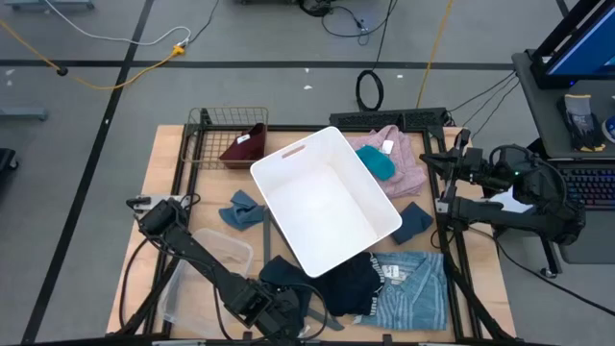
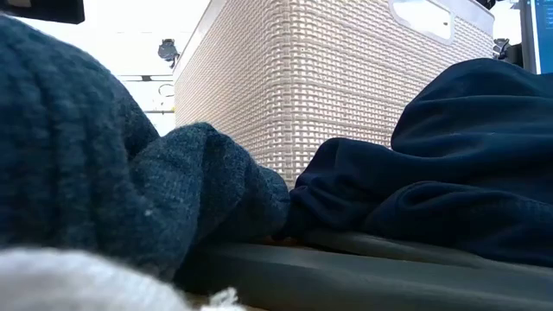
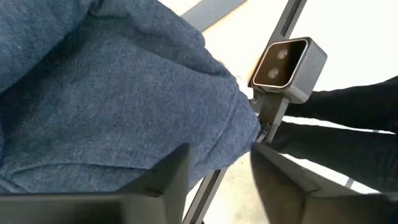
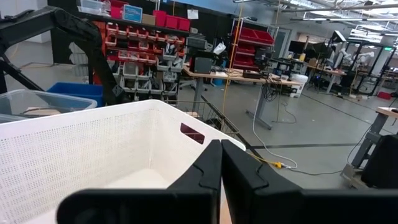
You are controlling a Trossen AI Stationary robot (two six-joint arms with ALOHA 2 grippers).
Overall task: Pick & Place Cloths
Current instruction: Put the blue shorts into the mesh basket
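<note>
my left claw (image 1: 279, 309) sits low at the bottom centre of the overhead frame, fingers spread over the dark blue cloth (image 1: 281, 274) just below the white basket (image 1: 327, 197), far nearer it than the right claw (image 1: 444, 183), pressed together at right.

Workshop: red parts bins (image 4: 134, 37), workbenches (image 4: 249, 78), floor cables (image 1: 106, 38).

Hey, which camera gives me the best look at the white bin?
The high view: the white bin shows whole from above, visibly empty, cloths around it. The low view shows only its woven wall behind dark cloths. The right wrist view shows its rim and a handle slot. The left wrist view doesn't show it clearly.
</note>
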